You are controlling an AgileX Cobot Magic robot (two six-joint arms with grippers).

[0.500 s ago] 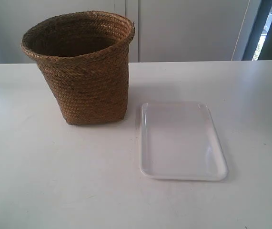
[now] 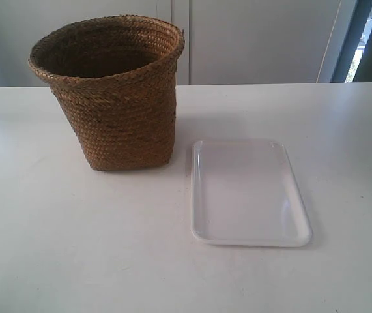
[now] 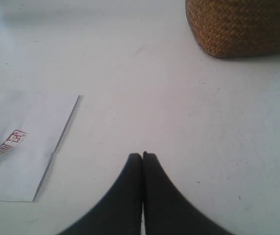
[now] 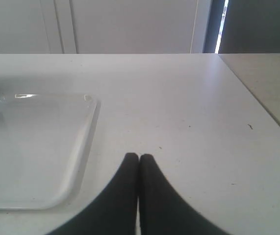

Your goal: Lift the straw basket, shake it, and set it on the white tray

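Nothing has moved since the earlier frame: the exterior view has the straw basket (image 2: 117, 98) upright toward the far edge of the bench (image 2: 75, 248), the white tray (image 2: 247, 192) lying just beside it, apart; the left wrist view shows the left gripper (image 3: 142, 155) pressed closed and empty, the right wrist view the right gripper (image 4: 139, 156) likewise.

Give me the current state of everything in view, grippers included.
white tray: flat on the table, nothing on it.
straw basket: upright on the table, apart from the white tray, ungrasped.
left gripper: shut, holding nothing.
right gripper: shut, holding nothing.
paper sheet: flat on the table.
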